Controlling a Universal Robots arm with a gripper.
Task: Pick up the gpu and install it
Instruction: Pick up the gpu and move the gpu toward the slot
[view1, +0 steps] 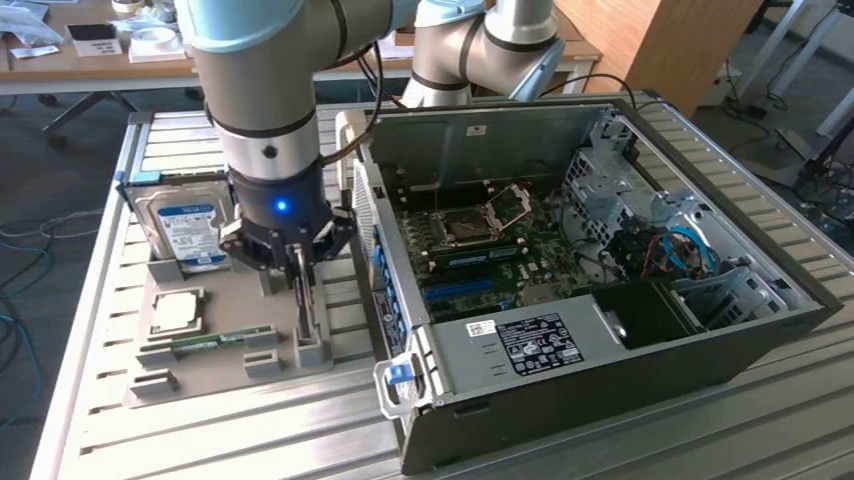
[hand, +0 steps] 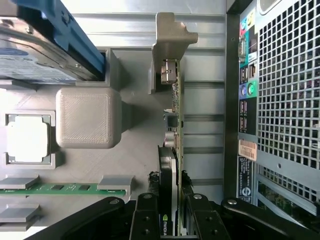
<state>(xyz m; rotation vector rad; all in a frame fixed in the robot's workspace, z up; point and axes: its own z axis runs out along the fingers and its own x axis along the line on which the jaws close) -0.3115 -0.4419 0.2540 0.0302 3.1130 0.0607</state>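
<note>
Tool clamps upright gpu, exterior view's left; narrow edge grip may let card tilt and snag tray slot.

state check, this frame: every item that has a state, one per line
pincer: closed on the gpu
gpu: standing on edge in its slot on the tray, gripped
hard drive: standing in its tray holder, untouched
processor chip: flat in its tray pocket
memory stick: seated in its tray holders
PC case: on its side, side panel off, motherboard exposed
</note>
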